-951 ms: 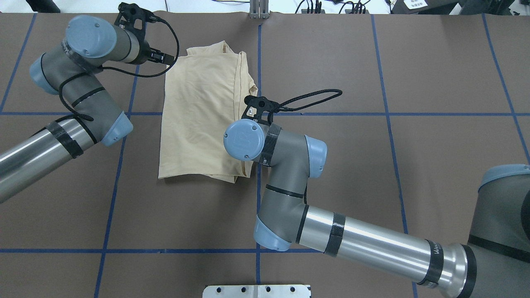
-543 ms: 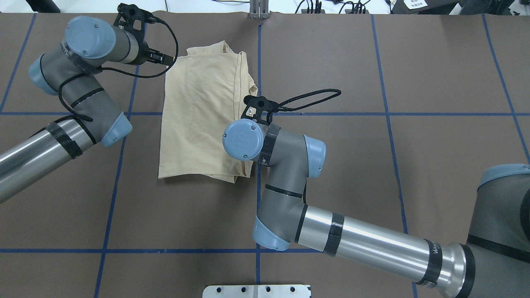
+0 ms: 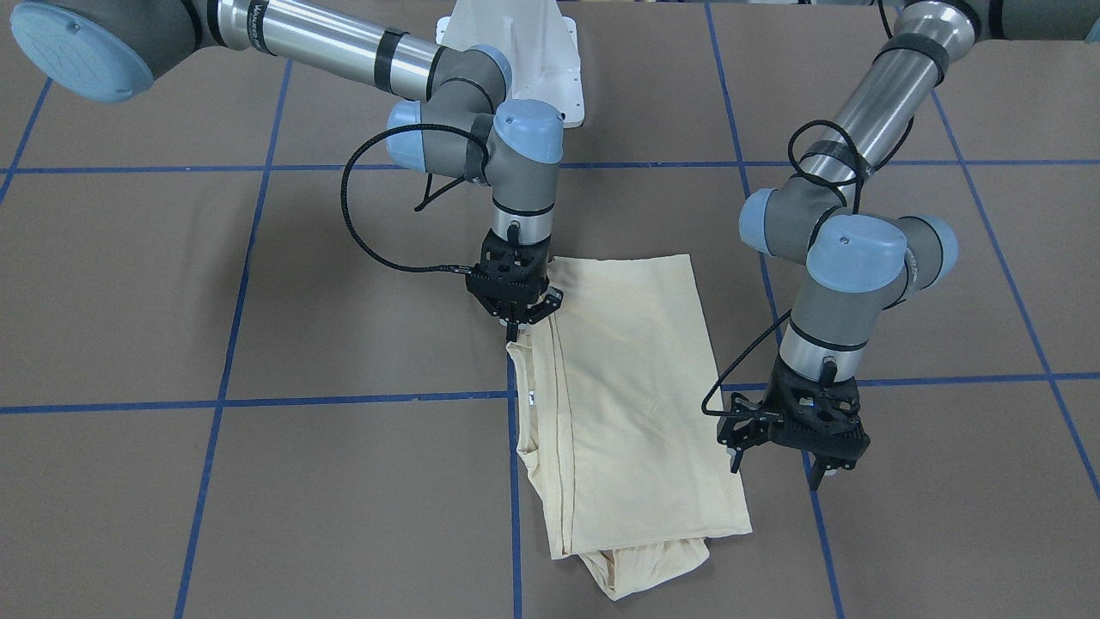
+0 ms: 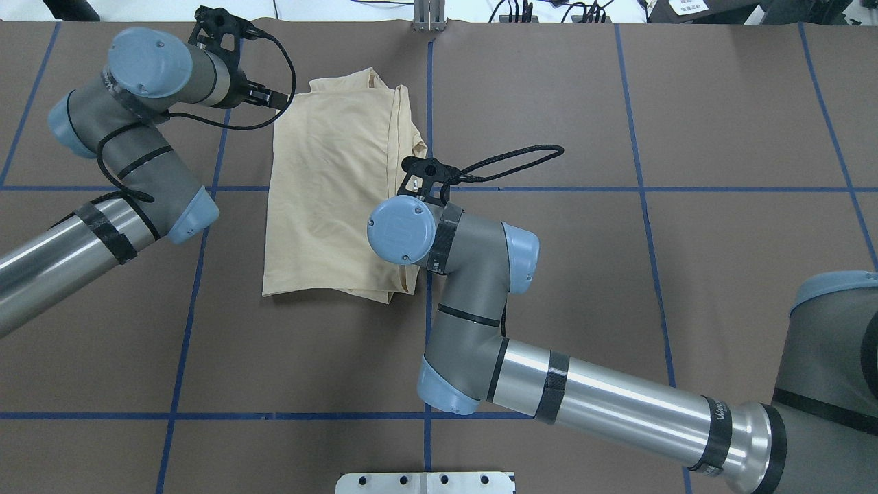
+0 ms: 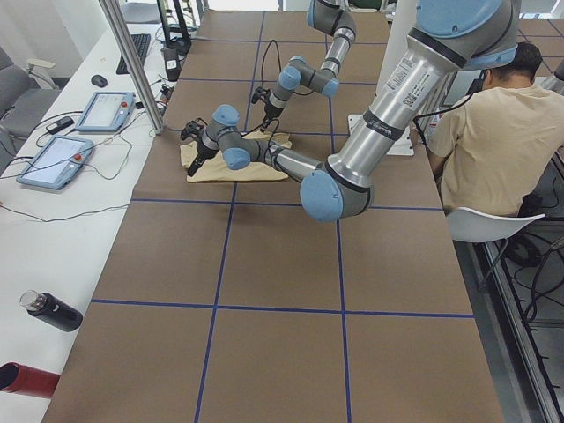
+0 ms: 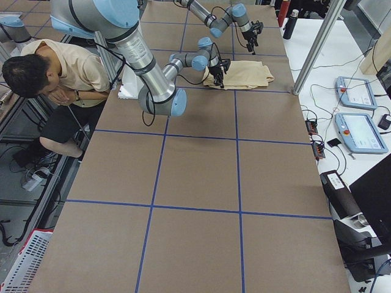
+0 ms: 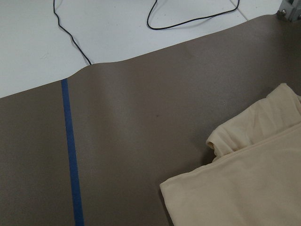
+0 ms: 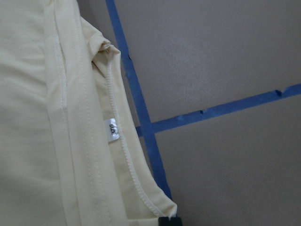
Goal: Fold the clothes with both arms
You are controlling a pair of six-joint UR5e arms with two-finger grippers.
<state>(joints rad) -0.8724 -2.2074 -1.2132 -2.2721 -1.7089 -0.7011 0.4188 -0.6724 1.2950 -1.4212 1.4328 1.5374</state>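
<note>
The pale cream-yellow T-shirt (image 3: pixel 627 387) lies folded into a long strip on the brown table, print hidden; it also shows in the overhead view (image 4: pixel 329 185). Its white neck label (image 8: pixel 112 129) shows in the right wrist view. My right gripper (image 3: pixel 514 329) stands upright over the strip's collar-side edge, its fingers closed to a point on the fabric. In the overhead view the wrist hides it. My left gripper (image 3: pixel 778 466) is open and empty, just above the table beside the strip's opposite long edge. The left wrist view shows the shirt's corner (image 7: pixel 254 183).
The white pedestal base (image 3: pixel 516 52) sits at the robot's side of the table. Blue tape lines (image 4: pixel 429 412) cross the brown mat. A seated person (image 5: pixel 493 141) is beside the base. Control tablets (image 5: pixel 53 159) and bottles lie on the white side table. A metal post (image 4: pixel 429 17) stands at the far edge.
My right arm's wrist has drifted very slightly to the left in the overhead view. The left arm and the shirt look unchanged.
</note>
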